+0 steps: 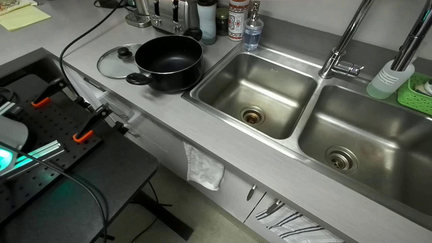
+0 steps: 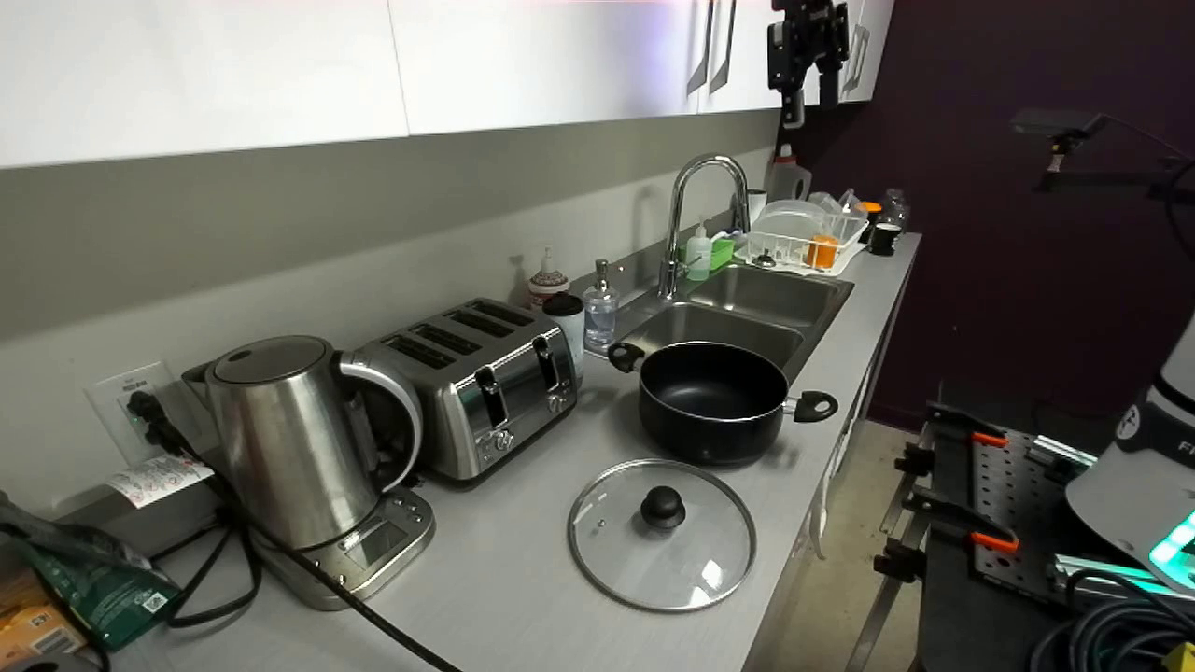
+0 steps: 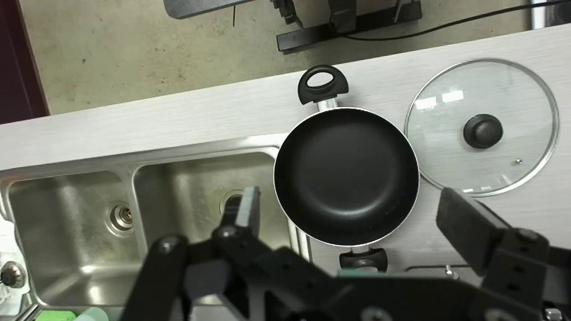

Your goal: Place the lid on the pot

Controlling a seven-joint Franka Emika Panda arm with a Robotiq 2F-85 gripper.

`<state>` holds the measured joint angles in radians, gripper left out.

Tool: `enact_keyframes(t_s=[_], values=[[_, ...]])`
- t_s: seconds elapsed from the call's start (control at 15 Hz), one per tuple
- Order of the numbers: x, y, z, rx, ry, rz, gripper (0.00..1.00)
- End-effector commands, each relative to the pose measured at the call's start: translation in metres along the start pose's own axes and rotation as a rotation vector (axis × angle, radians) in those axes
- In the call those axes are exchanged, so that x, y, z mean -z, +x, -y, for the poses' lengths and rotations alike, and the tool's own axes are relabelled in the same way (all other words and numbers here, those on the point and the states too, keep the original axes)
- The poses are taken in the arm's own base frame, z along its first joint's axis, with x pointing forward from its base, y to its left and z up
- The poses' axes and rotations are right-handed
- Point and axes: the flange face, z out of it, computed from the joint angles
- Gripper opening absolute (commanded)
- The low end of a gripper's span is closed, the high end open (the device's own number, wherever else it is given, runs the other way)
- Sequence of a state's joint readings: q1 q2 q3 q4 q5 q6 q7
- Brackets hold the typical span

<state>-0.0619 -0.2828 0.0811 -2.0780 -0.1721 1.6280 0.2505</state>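
The see-through lid (image 2: 616, 560) lies flat on the counter, its dark knob (image 2: 663, 508) facing up. Close beside it stands the black pot (image 2: 714, 434), upright and uncovered, with nothing inside. In an exterior view the pot (image 1: 175, 79) hides part of the lid (image 1: 109, 65); whether they touch I cannot tell. High above the counter, near the cabinets, hangs my gripper (image 2: 810, 101), jaws apart. From the wrist view, the gripper (image 3: 350, 207) has widely spread fingers (image 3: 468, 229) with nothing held, the pot (image 3: 348, 169) well below them and the lid (image 3: 450, 156) to the right.
A double steel sink (image 1: 216, 111) adjoins the pot, with a tall faucet (image 2: 674, 224) behind it. Along the wall are a toaster (image 2: 504, 373), a kettle (image 2: 280, 448) and a soap bottle (image 2: 600, 313). White cabinets (image 2: 560, 65) overhang the counter. A dish rack (image 2: 794, 247) stands at the far end.
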Motion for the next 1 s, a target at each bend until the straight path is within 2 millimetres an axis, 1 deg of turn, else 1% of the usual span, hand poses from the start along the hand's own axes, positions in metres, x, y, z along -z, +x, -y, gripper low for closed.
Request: enact_keyframes(t_s=[0.0, 0.4, 0.73, 0.93], values=[[-0.018, 0.000, 0.021, 0.069, -0.014, -0.010, 1.00], [-0.054, -0.004, 0.065, 0.228, -0.048, -0.064, 1.00], [-0.087, -0.015, 0.101, 0.401, -0.107, -0.125, 1.00], [-0.104, -0.020, 0.119, 0.512, -0.136, -0.169, 1.00]])
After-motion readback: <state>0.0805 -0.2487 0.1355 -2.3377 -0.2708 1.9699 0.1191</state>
